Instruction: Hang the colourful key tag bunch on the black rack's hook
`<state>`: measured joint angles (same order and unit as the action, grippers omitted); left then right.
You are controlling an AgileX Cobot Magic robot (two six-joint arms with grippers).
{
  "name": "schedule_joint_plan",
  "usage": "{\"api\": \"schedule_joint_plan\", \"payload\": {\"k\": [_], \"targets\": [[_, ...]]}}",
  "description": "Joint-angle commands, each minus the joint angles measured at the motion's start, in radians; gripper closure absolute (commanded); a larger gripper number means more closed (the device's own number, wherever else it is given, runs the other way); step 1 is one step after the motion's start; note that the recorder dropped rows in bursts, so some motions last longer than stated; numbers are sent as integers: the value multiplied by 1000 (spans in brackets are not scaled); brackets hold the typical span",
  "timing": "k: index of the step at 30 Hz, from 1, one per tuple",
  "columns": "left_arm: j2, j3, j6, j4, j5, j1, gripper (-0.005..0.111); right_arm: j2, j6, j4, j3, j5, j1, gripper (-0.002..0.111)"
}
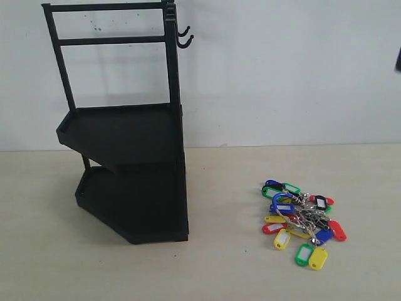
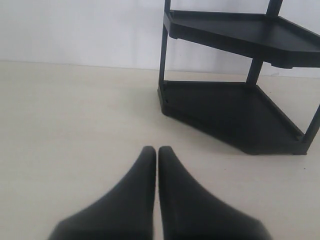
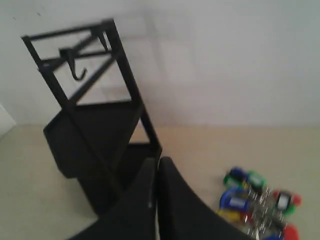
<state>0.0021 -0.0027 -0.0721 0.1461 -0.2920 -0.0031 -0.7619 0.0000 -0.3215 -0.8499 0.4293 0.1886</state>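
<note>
The colourful key tag bunch (image 1: 302,222) lies flat on the table, right of the black rack (image 1: 125,157); the right wrist view shows part of the key tag bunch (image 3: 255,205) too. Two small hooks (image 1: 184,37) stick out from the rack's top right corner, and one hook (image 3: 77,70) shows in the right wrist view. My right gripper (image 3: 157,162) is shut and empty, held in the air, with the tags off to one side below it. Low over bare table, my left gripper (image 2: 157,150) is shut on nothing, with the rack's lower trays (image 2: 240,110) ahead. Neither gripper appears in the exterior view.
A white wall (image 1: 282,75) stands close behind the rack. The light wooden table (image 1: 238,269) stretches in front of and between the rack and the tags. A dark edge (image 1: 398,59) shows at the right border of the exterior view.
</note>
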Motion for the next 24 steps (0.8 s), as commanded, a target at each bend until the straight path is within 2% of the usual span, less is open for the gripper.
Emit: {"api": "schedule_joint_plan", "payload": {"k": [1,5,10,13,24], "targets": [[-2,3,-3,-5,7,2,102,-89,142,5,-15,19,2,108],[-2,3,-3,-5,7,2,102,-126,135,56,-15,-27,2,108],[-2,3,-3,-5,7,2,102,-154,-81,77,-15,-47,2,108],[-2,3,-3,-5,7,2,102,-162,-110,109,-18,-32,2,108],[-2,3,-3,-5,7,2,102,-336,-73,184,-251,480,2,108]]}}
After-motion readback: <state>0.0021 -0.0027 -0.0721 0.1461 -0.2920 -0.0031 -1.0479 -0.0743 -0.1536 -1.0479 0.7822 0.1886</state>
